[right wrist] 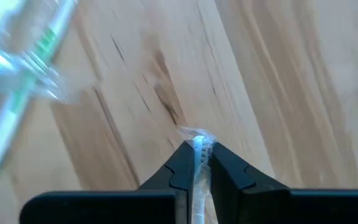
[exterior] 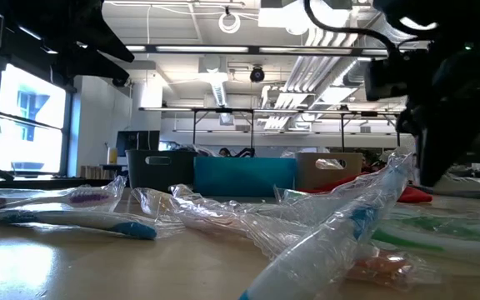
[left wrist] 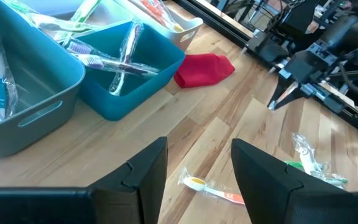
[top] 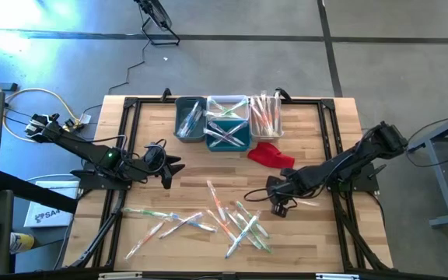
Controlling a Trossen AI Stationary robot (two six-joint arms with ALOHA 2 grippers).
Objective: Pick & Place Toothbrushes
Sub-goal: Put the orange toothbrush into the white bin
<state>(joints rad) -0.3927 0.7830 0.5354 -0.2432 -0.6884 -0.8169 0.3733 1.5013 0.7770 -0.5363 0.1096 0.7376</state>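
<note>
Right wrist view puts a wrapped toothbrush [right wrist: 199,163] squarely between the right gripper [right wrist: 199,167]'s two dark fingers, its white shaft running straight between them with crinkled wrapper poking past the tips, so the jaws stand nearly closed and pinched on it, just above bare wood. The brush's long axis lies across the fingers, which I judge matters most: a lift should carry it off flat rather than end-on, though how firmly the slippery wrapper is caught is hard to tell from this close angle. In the high view that gripper [top: 276,194] sits right of the table [top: 317,233]'s middle, at the edge of the loose toothbrushes [top: 243,225] scattered along the near edge, some crossing one another. The bins lie toward the far edge: the grey bin [top: 190,118], the teal bin [top: 228,120] and the white bin [top: 265,114] side by side, each already holding brushes, with the red cloth [top: 271,155] between them and the right gripper. The left gripper [top: 171,168] hovers over the left half of the table, jaws part open and holding nothing, nearer the grey bin than the pile.
</note>
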